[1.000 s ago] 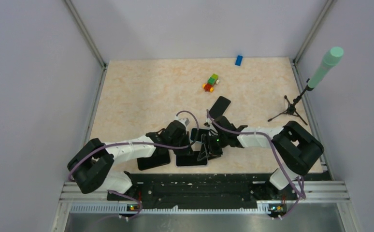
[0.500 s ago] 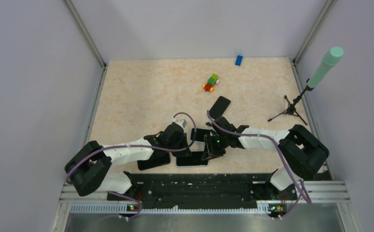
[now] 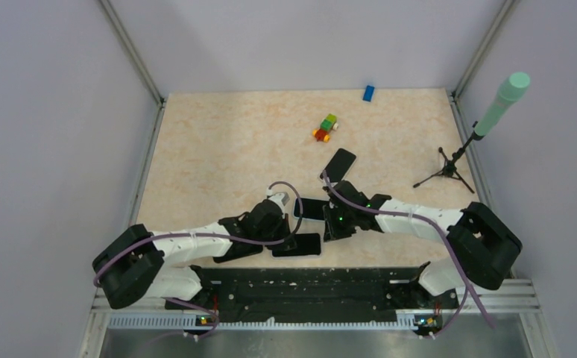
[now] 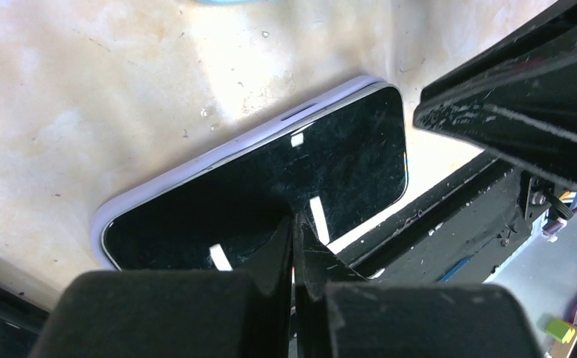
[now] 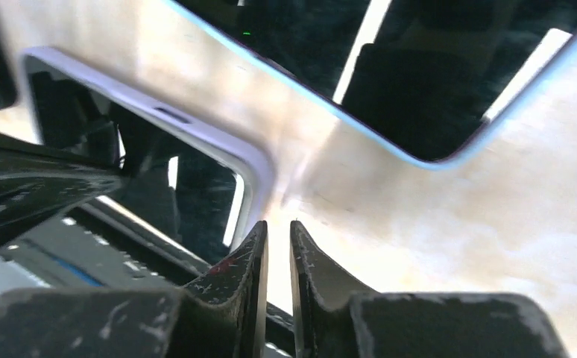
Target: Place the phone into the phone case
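the phone (image 4: pixel 270 186) lies screen up inside the pale lilac phone case (image 4: pixel 196 168), at the near edge of the beige marbled worktop (image 3: pixel 233 149). its long side runs just beside the black rail (image 3: pixel 308 287) that carries the arm bases, so there is hardly any room on that side. the case rim shows along part of the dark glass in both wrist views.

the left gripper (image 4: pixel 294 224) has its fingers pressed fully together with nothing between them, the joined tips over the near long edge of the screen; whether they touch the glass cannot be told. the right gripper (image 5: pixel 278 231) sits off the right corner of the case, its fingers nearly closed with only a thin slit between them, holding nothing and showing bare worktop through the gap.

a second phone with a light blue edge (image 5: pixel 390 60) lies just beyond the case, close to the right fingers. a third dark phone (image 3: pixel 340 164) lies farther back, tilted. a dark flat slab (image 3: pixel 237 250) lies partly under the left arm, left of the case.

the far half of the worktop is open, with a small stack of coloured toy blocks (image 3: pixel 325 127), one blue block (image 3: pixel 368 92) by the back wall, and a tripod (image 3: pixel 444 173) carrying a mint-green cylinder (image 3: pixel 500 103) at the right edge.
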{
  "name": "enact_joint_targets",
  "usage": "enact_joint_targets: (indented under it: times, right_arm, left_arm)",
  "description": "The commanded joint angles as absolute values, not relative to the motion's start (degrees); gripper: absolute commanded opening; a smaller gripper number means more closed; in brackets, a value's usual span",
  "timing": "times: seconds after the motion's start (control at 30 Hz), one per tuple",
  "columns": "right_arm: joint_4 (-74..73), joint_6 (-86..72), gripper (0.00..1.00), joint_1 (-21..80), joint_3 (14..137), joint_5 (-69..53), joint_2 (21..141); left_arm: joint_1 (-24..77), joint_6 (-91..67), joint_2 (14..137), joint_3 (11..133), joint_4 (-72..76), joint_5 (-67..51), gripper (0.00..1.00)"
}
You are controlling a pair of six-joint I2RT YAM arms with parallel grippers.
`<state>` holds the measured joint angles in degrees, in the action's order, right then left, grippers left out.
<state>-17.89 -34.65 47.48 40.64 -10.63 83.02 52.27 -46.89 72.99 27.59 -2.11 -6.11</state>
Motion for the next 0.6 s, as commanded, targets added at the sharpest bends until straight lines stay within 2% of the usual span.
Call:
enact_joint_targets:
  times: [0.0, 0.13, 0.2, 0.3, 0.43, 0.57]
  right_arm:
    - [-25.0, -30.8, 0.15, 47.5, 39.7, -0.7, 79.7]
    - [-25.4, -31.5, 0.16, 47.5, 39.6, -1.4, 77.8]
    - [-24.7, -32.1, 0.19, 47.5, 39.1, -2.8, 77.3]
    - [-21.5, -33.6, 0.31, 46.9, 37.1, -7.4, 76.1]
    - [-13.6, -36.4, 0.51, 44.2, 32.5, -15.6, 73.2]
    - [-5.3, -39.3, 0.54, 39.3, 26.8, -24.8, 72.3]
  left_arm:
    - [53.2, -46.4, 75.6, 25.1, -5.6, -3.2, 0.0]
    - [53.7, -46.4, 77.3, 25.7, -6.1, -2.4, 0.0]
    - [54.3, -46.4, 77.9, 26.4, -7.0, -1.6, 0.0]
    - [55.4, -46.2, 78.5, 27.6, -8.4, -0.6, 0.0]
    - [57.1, -46.1, 79.1, 28.9, -9.2, 1.2, 0.0]
    - [58.4, -46.4, 79.7, 29.6, -9.1, 2.2, 0.0]
